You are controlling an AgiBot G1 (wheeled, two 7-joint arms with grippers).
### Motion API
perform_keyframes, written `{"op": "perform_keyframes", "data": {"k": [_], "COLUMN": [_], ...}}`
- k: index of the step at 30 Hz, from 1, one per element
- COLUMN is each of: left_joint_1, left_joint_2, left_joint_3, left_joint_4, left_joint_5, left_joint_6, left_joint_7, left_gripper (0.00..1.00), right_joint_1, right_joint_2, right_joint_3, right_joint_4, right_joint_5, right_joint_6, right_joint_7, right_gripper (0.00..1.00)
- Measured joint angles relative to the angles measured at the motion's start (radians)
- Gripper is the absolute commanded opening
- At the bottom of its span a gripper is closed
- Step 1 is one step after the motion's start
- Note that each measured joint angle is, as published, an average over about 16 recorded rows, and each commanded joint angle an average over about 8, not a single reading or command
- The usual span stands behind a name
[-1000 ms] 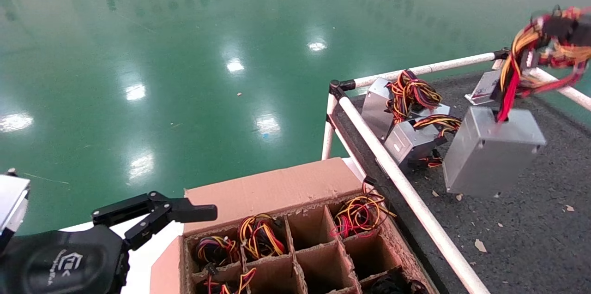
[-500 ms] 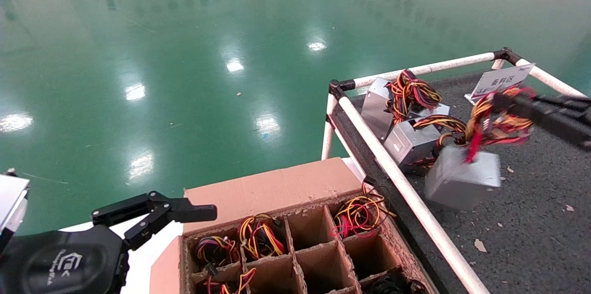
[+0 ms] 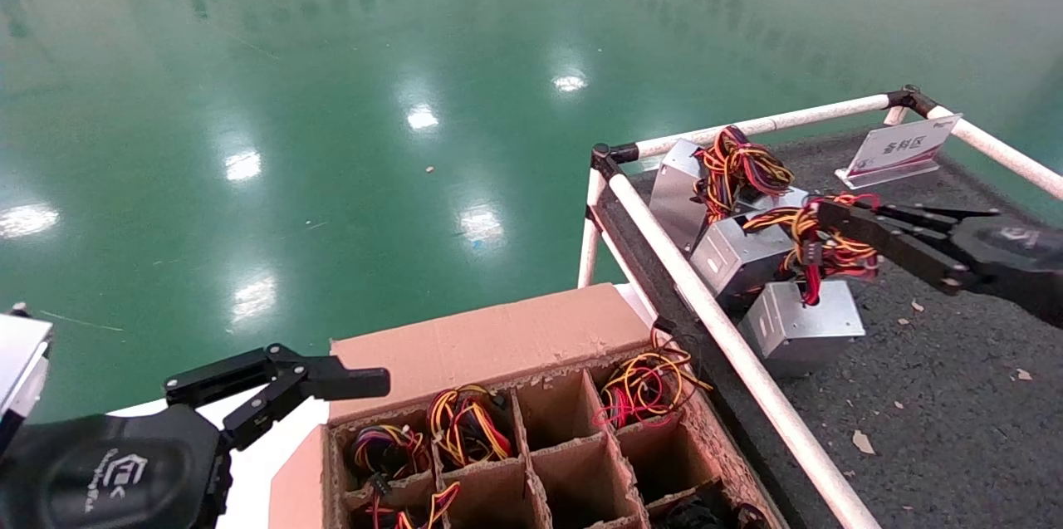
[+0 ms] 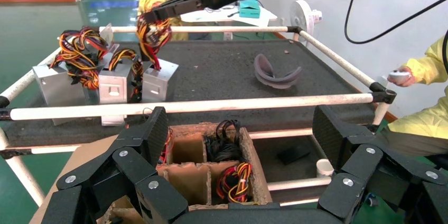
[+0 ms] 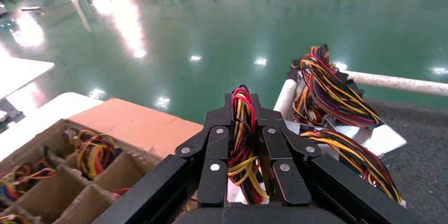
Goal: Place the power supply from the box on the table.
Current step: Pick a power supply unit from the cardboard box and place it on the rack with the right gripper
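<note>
Three power supplies (image 3: 801, 328) on table (image 3: 955, 429); one box (image 3: 498, 346); one sign (image 3: 898, 149).

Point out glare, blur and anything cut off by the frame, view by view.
Head view: ceiling-light glare spots on the green floor; the box is cut off below. Left wrist view: left hand fills the foreground. Right wrist view: floor glare; right hand hides the power supply.

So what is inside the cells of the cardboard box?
In the box, several cells hold wire bundles in red, yellow and black; others look empty. The units under the bundles are covered, and the nearest cells are cut off.
</note>
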Motion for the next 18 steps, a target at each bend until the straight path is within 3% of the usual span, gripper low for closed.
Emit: {"op": "perform_keyframes", "data": {"k": [3, 6, 7, 11, 14, 15, 18], "left_joint_1": [0.000, 0.000, 0.000, 0.000, 0.000, 0.000, 0.000], "left_joint_2": [0.000, 0.000, 0.000, 0.000, 0.000, 0.000, 0.000], "left_joint_3": [0.000, 0.000, 0.000, 0.000, 0.000, 0.000, 0.000], "left_joint_4": [0.000, 0.000, 0.000, 0.000, 0.000, 0.000, 0.000], "left_joint_5": [0.000, 0.000, 0.000, 0.000, 0.000, 0.000, 0.000], "left_joint_6": [0.000, 0.000, 0.000, 0.000, 0.000, 0.000, 0.000], "left_joint_7": [0.000, 0.000, 0.000, 0.000, 0.000, 0.000, 0.000], "left_gripper": [1.00, 1.00, 1.00, 1.00, 1.00, 1.00, 1.00], "right_joint_1": [0.016, 0.033, 0.039, 0.058, 0.068, 0.070, 0.075], "right_joint_2": [-0.022, -0.044, -0.051, -0.073, -0.085, -0.088, -0.093], "right_joint_3": [-0.008, -0.017, -0.020, -0.030, -0.036, -0.038, -0.042], "right_joint_4": [-0.036, -0.069, -0.079, -0.116, -0.136, -0.140, -0.151], "right_joint_5": [-0.016, -0.032, -0.037, -0.055, -0.066, -0.069, -0.076], "right_joint_6": [0.018, 0.037, 0.043, 0.063, 0.073, 0.076, 0.080], "right_joint_7": [-0.028, -0.053, -0.061, -0.087, -0.101, -0.104, -0.111], "right_gripper": [0.00, 0.11, 0.19, 0.68, 0.95, 1.00, 1.00]}}
